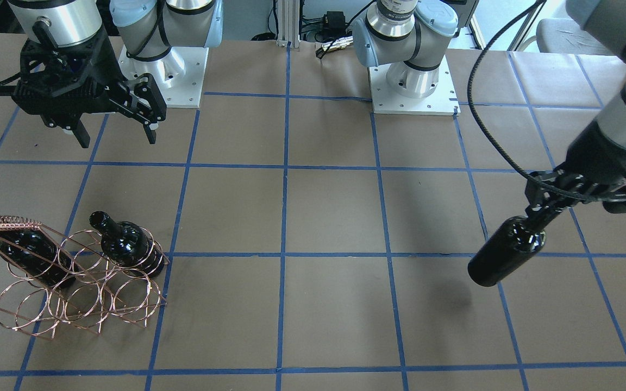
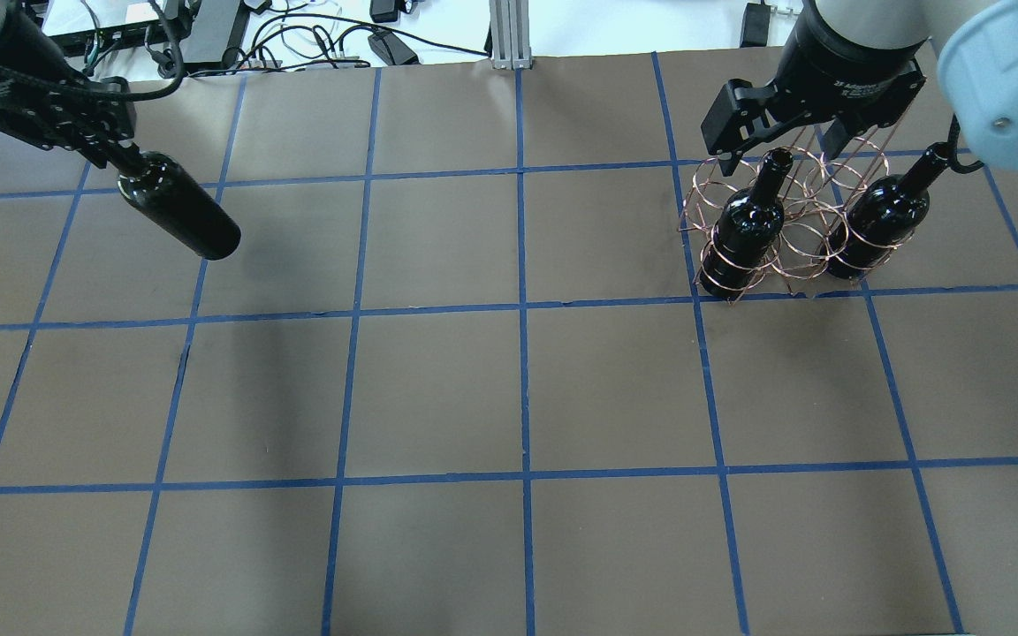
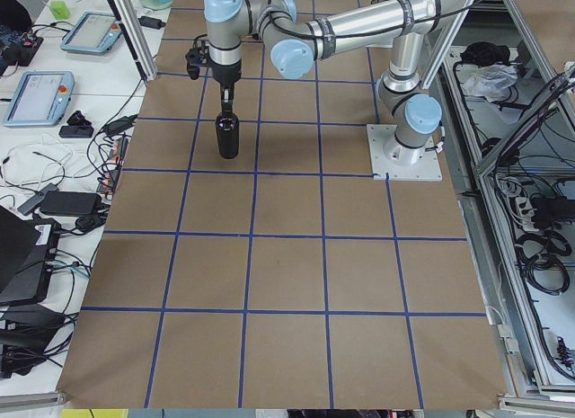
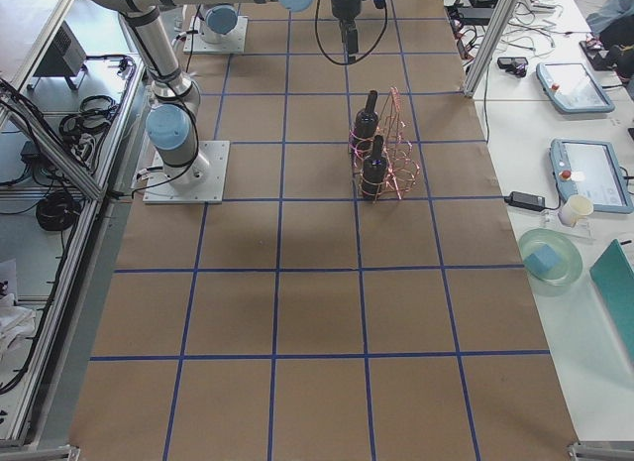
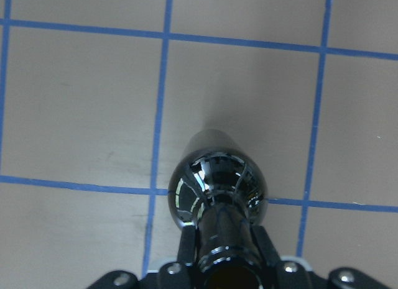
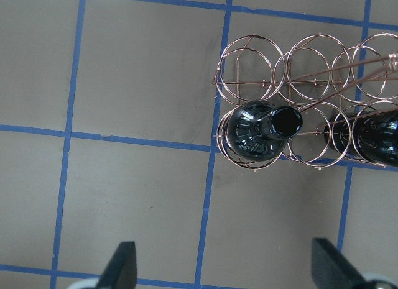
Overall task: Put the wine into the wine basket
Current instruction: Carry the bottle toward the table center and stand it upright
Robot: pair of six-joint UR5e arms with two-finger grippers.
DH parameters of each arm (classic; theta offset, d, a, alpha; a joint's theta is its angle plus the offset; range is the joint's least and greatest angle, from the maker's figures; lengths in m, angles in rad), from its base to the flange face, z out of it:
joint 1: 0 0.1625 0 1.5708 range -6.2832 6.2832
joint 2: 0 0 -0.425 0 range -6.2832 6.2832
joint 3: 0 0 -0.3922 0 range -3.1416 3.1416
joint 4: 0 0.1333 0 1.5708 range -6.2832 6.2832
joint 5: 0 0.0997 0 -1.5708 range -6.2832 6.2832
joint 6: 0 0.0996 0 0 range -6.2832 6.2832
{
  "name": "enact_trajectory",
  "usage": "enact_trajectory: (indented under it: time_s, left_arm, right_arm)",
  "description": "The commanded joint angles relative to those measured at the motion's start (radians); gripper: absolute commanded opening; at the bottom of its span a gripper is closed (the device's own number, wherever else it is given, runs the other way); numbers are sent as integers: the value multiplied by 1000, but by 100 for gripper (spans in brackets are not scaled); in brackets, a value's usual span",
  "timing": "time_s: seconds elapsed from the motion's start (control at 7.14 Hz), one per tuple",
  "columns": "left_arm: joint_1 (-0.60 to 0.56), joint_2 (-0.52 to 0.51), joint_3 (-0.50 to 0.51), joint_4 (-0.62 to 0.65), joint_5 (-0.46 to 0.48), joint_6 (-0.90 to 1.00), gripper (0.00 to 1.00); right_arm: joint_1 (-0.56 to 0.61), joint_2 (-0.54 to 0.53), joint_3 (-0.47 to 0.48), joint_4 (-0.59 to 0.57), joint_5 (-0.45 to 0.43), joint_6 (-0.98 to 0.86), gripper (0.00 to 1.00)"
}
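Left gripper (image 2: pixel 111 155) clamps glossy black glass wine bottle (image 2: pixel 178 215).
Copper wire basket (image 2: pixel 793 240) (two o'clock) holds two bottles (image 2: pixel 743 230); right gripper (image 1: pixel 117 140) gapes.

A brown counter (image 2: pixel 438 389) gridded with blue tape (image 2: pixel 522 309) filled the frame, tangled cables (image 2: pixel 315 40) along its upper edge

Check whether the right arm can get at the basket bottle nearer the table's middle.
Probably yes. The right tool is open and empty. It hangs above that bottle, a little off to one side. The bottle's neck rises above the rings, and nothing lies between tool and neck.
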Motion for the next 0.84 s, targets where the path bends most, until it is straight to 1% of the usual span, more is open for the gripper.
enact_trajectory:
  time_s: [0.0, 0.14, 0.42, 0.7]
  left_arm:
    - [-148, 68, -64, -1, -1, -171, 0]
    - [-197, 102, -102, -2, -20, -225, 0]
    - [-283, 181, -206, -6, -21, -357, 0]
    - [-355, 249, -317, 5, -18, -411, 0]
  right_arm:
    - [0, 0, 0, 0, 0, -3, 100]
    - [0, 0, 0, 0, 0, -1, 100]
    - [0, 1, 0, 3, 3, -4, 100]
    - [0, 2, 0, 3, 3, -4, 100]
